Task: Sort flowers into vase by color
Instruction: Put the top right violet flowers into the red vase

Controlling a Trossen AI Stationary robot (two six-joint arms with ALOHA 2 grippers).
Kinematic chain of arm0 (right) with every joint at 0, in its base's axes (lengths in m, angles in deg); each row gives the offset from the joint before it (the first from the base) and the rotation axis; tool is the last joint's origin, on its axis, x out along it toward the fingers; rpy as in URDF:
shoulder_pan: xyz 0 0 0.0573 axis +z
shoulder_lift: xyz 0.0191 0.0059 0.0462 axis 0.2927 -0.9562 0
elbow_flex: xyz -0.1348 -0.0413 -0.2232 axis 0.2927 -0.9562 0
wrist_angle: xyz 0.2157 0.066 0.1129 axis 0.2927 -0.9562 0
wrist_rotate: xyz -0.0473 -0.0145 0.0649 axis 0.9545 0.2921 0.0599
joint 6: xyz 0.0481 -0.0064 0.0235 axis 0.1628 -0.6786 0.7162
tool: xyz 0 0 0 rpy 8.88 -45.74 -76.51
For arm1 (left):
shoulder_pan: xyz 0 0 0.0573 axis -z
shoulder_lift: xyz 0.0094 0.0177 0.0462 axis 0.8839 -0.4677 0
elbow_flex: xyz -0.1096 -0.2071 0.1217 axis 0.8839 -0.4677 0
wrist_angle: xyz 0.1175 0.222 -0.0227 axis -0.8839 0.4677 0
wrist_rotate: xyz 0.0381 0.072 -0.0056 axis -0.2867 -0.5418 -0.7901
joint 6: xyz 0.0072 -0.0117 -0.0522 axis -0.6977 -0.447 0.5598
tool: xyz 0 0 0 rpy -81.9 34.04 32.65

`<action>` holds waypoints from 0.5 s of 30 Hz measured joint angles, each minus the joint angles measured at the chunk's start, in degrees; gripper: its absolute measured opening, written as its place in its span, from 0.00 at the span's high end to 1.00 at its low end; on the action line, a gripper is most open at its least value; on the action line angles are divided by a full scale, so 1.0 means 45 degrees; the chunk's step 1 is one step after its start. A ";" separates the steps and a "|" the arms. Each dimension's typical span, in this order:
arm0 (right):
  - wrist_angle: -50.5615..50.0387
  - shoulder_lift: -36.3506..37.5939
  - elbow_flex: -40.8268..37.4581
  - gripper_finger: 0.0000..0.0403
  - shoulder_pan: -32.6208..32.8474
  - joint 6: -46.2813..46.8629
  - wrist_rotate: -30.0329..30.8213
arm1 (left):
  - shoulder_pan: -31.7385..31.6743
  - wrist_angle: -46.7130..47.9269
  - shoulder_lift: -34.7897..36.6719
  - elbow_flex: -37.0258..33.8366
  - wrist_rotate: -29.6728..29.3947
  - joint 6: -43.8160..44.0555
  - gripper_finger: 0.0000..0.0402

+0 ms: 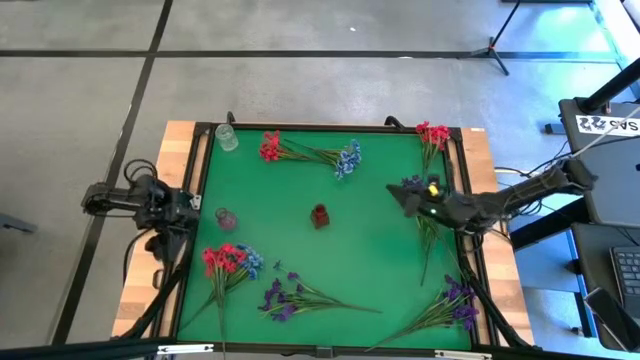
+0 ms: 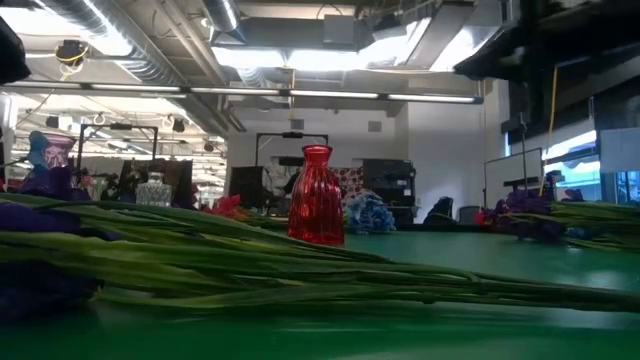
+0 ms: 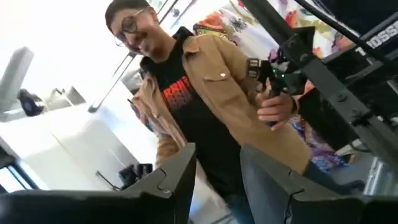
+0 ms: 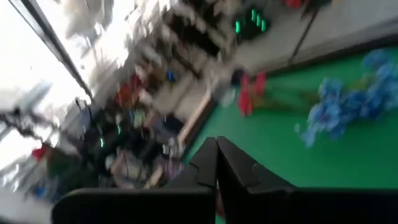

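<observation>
The right gripper [image 1: 403, 198], fingers pressed together and empty, hung over the green mat's three-o'clock side near dark purple sprigs [image 1: 412, 184], flowers [image 1: 300, 296] unsorted around the small red ribbed glass vase [image 1: 320, 215]; it likely needed opening next, while the half-open left gripper [image 3: 214, 180] was moving off-mat at nine o'clock.

Table [image 1: 330, 250] — matt green mat inside a dark frame, pale wooden boards showing at the left and right edges. Red vase [image 2: 316, 196] — ribbed, glossy, translucent glass. Clear vase [image 1: 227, 137], far left corner — glass. Flowers [image 1: 305, 152] — thin smooth green stems.
</observation>
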 joint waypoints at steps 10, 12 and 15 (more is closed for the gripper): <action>-1.4183 -0.2513 0.6342 0.98 -0.2295 0.2704 -0.4195 | -0.0854 0.2983 -0.0010 0.0000 -0.9395 0.5660 0.69; -1.6576 -0.3099 0.7041 0.95 -0.2868 0.2692 -0.5956 | -0.0901 0.3253 -0.0028 0.0000 -1.1381 0.6594 0.69; -1.8453 -0.3644 0.7341 0.84 -0.3545 0.2609 -0.7940 | -0.0903 0.2960 -0.0029 0.0000 -1.3541 0.7741 0.69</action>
